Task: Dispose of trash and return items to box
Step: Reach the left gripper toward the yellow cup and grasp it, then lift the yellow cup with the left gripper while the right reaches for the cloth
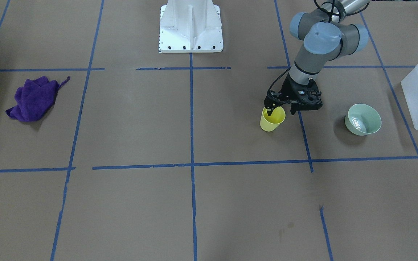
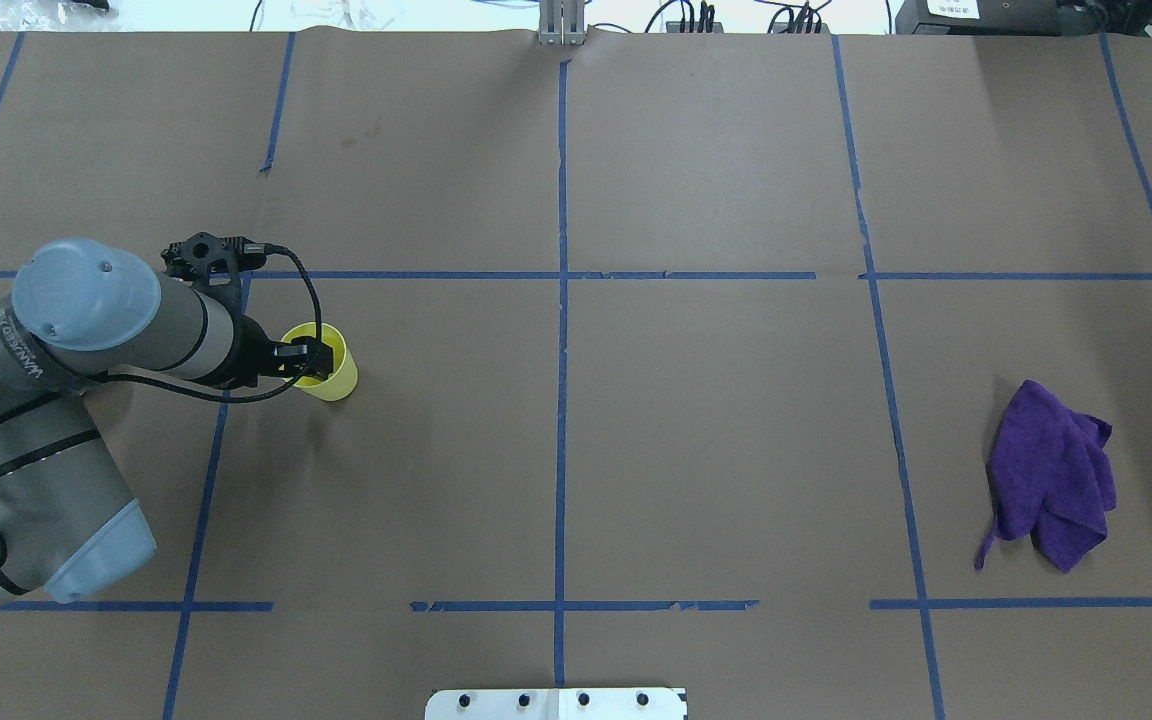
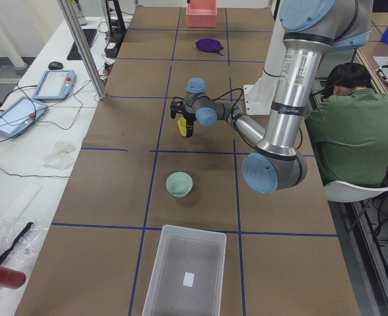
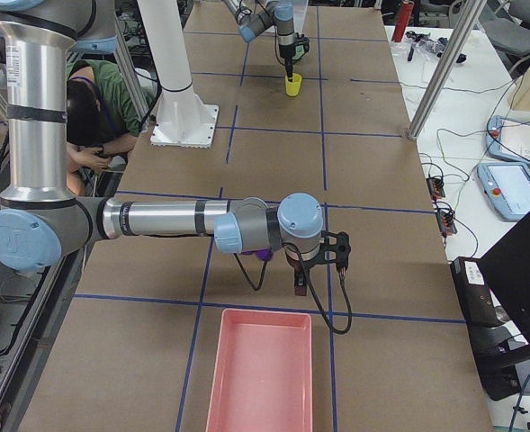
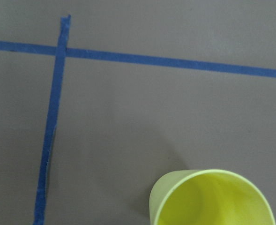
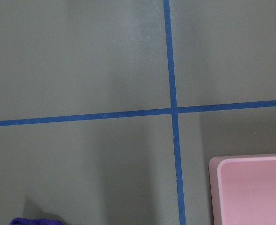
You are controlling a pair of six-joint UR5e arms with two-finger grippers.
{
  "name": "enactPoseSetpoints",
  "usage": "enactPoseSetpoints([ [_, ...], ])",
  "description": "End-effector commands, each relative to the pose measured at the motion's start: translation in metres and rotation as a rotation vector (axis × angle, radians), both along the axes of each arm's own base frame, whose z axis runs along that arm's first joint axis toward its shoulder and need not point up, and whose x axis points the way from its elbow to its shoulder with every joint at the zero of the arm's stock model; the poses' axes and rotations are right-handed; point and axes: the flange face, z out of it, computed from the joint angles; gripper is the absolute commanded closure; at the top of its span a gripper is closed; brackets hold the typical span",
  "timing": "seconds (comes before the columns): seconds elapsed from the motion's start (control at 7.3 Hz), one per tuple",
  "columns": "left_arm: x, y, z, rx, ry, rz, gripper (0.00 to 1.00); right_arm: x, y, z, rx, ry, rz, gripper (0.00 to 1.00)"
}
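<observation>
The yellow cup (image 1: 271,124) stands upright on the brown table, open end up. It also shows in the overhead view (image 2: 338,380) and at the bottom of the left wrist view (image 5: 212,201). My left gripper (image 1: 271,108) reaches down onto the cup's rim, fingers wide apart, one inside the cup and one outside. It is not yet shut on the rim. The frosted box (image 1: 417,108) sits at the table's end on my left, apart from the cup (image 3: 182,126). My right gripper (image 4: 299,281) shows only in the exterior right view, so I cannot tell its state.
A pale green bowl (image 1: 363,119) stands between the cup and the box. A purple cloth (image 2: 1051,475) lies crumpled on my right side. A pink bin (image 4: 260,373) sits at the table's end on my right, just past the right gripper. Blue tape lines grid the table.
</observation>
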Motion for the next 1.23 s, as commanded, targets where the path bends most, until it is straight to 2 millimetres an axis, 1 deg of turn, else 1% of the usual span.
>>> enactPoseSetpoints([
  [0.0, -0.003, 0.001, -0.004, 0.006, 0.006, 0.002, 1.00, 0.001, 0.003, 0.001, -0.002, -0.001, 0.001, 0.00],
  [0.41, -0.007, 0.004, -0.018, 0.015, 0.025, 0.003, 1.00, 0.000, 0.005, 0.002, -0.005, -0.008, 0.000, 0.00],
  [0.55, -0.016, 0.003, -0.031, 0.023, 0.043, -0.004, 1.00, -0.002, 0.005, -0.001, -0.004, -0.027, -0.004, 0.00],
  [0.68, -0.044, 0.005, -0.060, -0.011, 0.021, -0.020, 1.00, -0.006, 0.003, -0.028, -0.007, -0.038, 0.028, 0.00],
  [0.82, -0.061, -0.006, -0.107, -0.028, 0.004, -0.049, 1.00, -0.021, 0.006, -0.044, -0.037, -0.049, 0.045, 0.00],
  [0.96, -0.072, -0.006, -0.134, -0.033, -0.003, -0.062, 1.00, -0.054, 0.008, -0.057, -0.053, -0.025, 0.020, 0.00],
  [1.1, -0.088, -0.006, -0.145, -0.025, 0.004, -0.079, 1.00, -0.092, 0.013, -0.079, -0.065, 0.047, 0.040, 0.00],
])
